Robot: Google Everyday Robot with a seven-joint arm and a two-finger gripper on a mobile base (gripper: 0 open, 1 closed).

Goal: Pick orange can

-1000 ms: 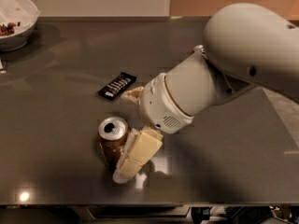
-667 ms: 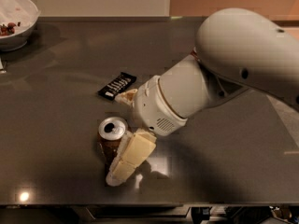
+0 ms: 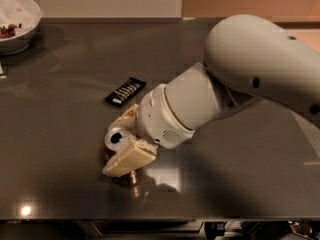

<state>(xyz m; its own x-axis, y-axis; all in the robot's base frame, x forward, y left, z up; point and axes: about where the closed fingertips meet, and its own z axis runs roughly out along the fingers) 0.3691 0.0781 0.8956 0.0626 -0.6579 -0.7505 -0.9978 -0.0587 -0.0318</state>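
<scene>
Close to the near edge of the grey table (image 3: 60, 184), the orange can (image 3: 116, 138) sits between the two cream fingers of the gripper (image 3: 116, 146), silver top showing. Just beyond lies a black packet (image 3: 125, 91); far left, a white bowl (image 3: 22, 43) holds dark scraps (image 3: 7, 31).

The tool (image 3: 120, 145) has shifted left over the orange can (image 3: 115, 135), now between its closing fingers.

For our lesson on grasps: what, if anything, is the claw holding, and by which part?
The claw holds nothing yet; it is closing around the orange can's upper body, fingers on either side.
</scene>
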